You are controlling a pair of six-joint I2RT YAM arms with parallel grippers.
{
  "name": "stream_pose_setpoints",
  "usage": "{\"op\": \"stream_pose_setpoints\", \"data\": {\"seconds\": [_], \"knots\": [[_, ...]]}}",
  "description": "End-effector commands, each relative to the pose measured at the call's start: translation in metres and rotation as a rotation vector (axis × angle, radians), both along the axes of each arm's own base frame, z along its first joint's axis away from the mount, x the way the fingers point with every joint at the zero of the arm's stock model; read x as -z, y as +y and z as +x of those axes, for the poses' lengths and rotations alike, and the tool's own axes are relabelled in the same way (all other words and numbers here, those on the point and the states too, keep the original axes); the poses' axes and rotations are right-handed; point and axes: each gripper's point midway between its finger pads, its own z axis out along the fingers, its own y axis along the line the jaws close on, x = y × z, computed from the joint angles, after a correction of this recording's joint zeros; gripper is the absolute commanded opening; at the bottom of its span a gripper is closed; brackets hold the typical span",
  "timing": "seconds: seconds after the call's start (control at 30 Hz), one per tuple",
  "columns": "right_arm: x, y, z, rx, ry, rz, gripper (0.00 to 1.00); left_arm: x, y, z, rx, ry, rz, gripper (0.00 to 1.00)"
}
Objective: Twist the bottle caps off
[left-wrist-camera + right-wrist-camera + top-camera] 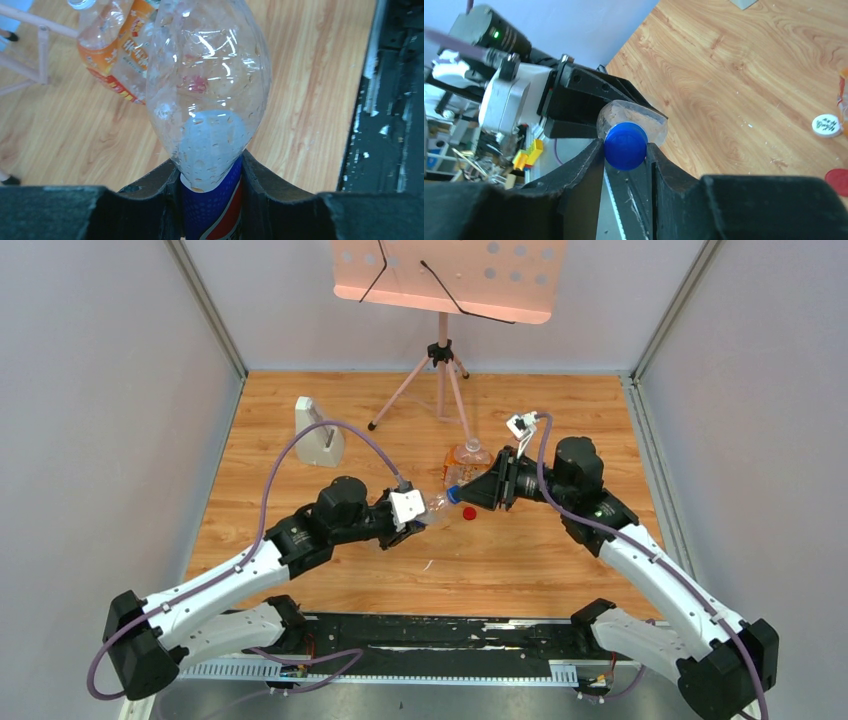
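Observation:
My left gripper (pixel 425 512) (pixel 210 200) is shut on the blue-labelled Pepsi bottle (pixel 434 505) (pixel 207 80) and holds it tilted above the table, neck toward the right arm. My right gripper (pixel 462 493) (pixel 625 150) is shut on its blue cap (pixel 453 494) (pixel 625 146), which sits on the bottle's neck. The squat orange-labelled bottle (pixel 468 458) (pixel 117 55) stands just behind, its neck open. A red cap (pixel 469 512) (pixel 838 181) and a white cap (pixel 826 125) lie loose on the table. The red-white-green bottle is out of view.
A pale grey upright block (pixel 318 432) stands at the back left. A pink tripod music stand (pixel 440 380) stands at the back centre. A black strip (pixel 430 635) runs along the table's near edge. Grey walls close in both sides.

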Motion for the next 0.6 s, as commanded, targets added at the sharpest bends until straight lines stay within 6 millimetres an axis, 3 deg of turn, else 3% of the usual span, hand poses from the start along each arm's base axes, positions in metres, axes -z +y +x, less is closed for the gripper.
{"op": "stream_pose_setpoints", "data": {"seconds": [0.0,0.3,0.47,0.57], "knots": [[-0.014,-0.002,-0.008,-0.081,-0.247,-0.012,0.00,-0.031,-0.014,-0.014,0.132,0.099,-0.165,0.00],[-0.013,0.000,-0.023,-0.204,-0.354,-0.022,0.03,-0.045,-0.019,-0.048,0.382,0.253,-0.235,0.00],[-0.016,-0.001,-0.023,-0.191,-0.325,-0.024,0.32,-0.046,-0.020,-0.052,0.408,0.273,-0.230,0.00],[-0.019,-0.005,-0.022,-0.141,-0.297,-0.019,0.53,-0.037,-0.015,-0.036,0.302,0.245,-0.198,0.00]]}}
